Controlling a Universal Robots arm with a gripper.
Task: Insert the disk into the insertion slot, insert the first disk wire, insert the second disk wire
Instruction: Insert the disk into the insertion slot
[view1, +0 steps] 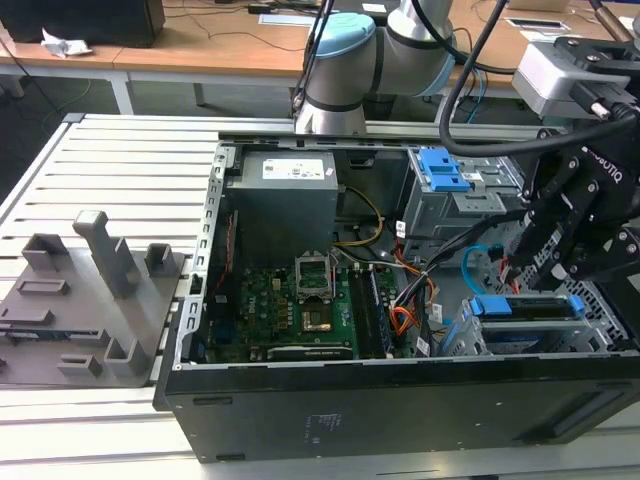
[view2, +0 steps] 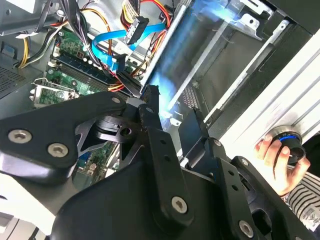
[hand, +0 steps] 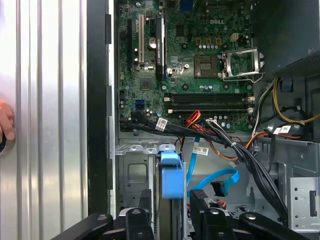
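The disk (hand: 170, 172), silver-grey in a bright blue carrier, sits in the insertion slot (hand: 131, 172), the grey perforated bay at the case's corner on the exterior view's right (view1: 603, 318). My gripper (view1: 540, 270) hovers just above the disk (view1: 520, 312). In both wrist views the gripper (hand: 171, 197) (view2: 172, 103) is open, one finger on each side of the disk. The second disk wire (hand: 227, 175), a light-blue looped cable with a dark plug, hangs loose beside the bay (view2: 102, 52). The first disk wire (view2: 136, 29), a red, yellow and black bundle ending in a dark plug, dangles free.
The open computer case (view1: 400, 400) lies on a slatted metal table (view1: 120, 170). Inside it are the motherboard (hand: 200, 60), black cable bundles (hand: 250, 160) and a taller grey cage with a blue clip (view1: 440, 170). A grey fixture block (view1: 90, 300) stands at the exterior view's left. A person's hand (view2: 277, 160) holds a knob beside the case.
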